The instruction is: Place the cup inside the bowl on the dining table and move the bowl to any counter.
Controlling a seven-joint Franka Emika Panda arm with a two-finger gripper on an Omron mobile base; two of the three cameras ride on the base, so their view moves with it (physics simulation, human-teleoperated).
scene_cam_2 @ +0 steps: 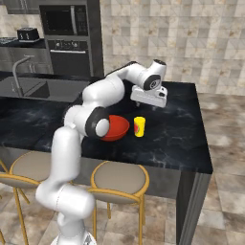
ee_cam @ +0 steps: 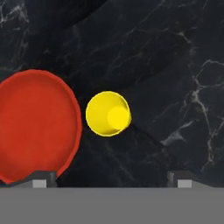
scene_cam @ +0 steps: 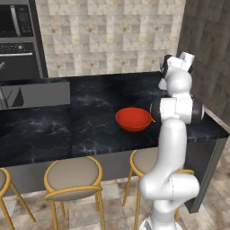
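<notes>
I see the two-finger gripper (ee_cam: 111, 178) spread wide, empty, above the small yellow cup (ee_cam: 107, 113), upright beside the glossy red bowl (ee_cam: 37, 124) on the black marble dining table (scene_cam_2: 172, 134). My arm hides part of the bowl.

The dining table (scene_cam_2: 182, 129) has a polished black marble top with white veins. On it, the bowl (scene_cam: 133, 119) looks smooth and glossy red, like glazed ceramic or plastic, and the cup (scene_cam_2: 139, 127) a smooth yellow with a red design on its side. The stools (scene_cam: 73, 176) have matt beige cushions on yellow frames.
</notes>
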